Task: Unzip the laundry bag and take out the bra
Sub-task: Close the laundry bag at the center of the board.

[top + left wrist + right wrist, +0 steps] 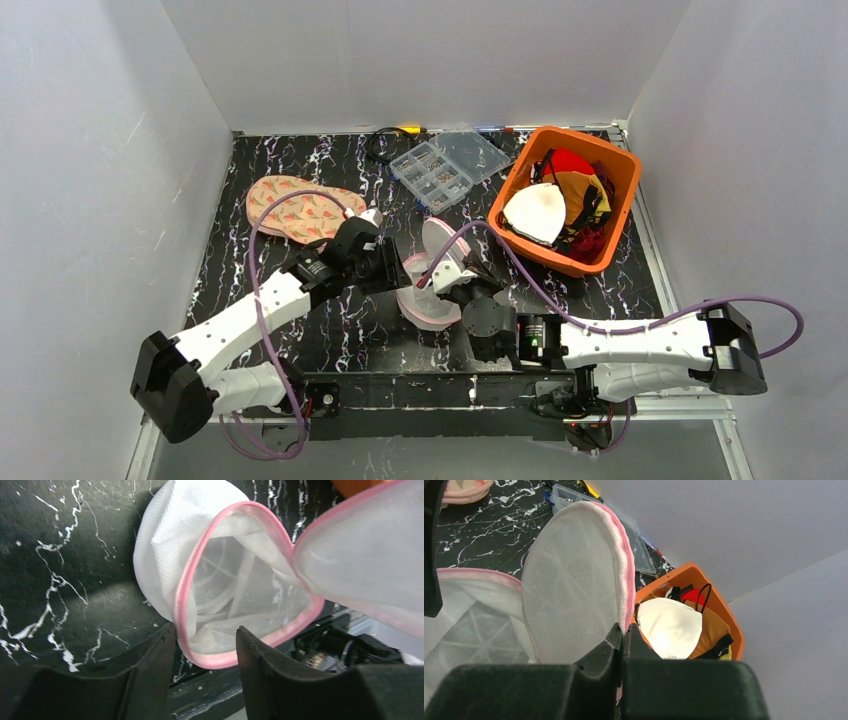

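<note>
At the middle of the table (250, 170), we are holding the laundry bag (428, 305) wide open: its pink zip is already undone and the ribbed lid is standing up like a flap. Our right gripper (623, 630) is clenching the lid's pink rim, while our left gripper (205, 630) is straddling the lower rim with its jaws parted, not pinching it. We are seeing only mesh and ribs inside, so we are judging the pod emptied. The peach patterned piece (300, 208) lying well to the left may be the bra, though we cannot be sure. Behind, a clear compartment box (450, 165) and an orange basket (625, 170) of garments are sitting well apart, blocking nothing.
</note>
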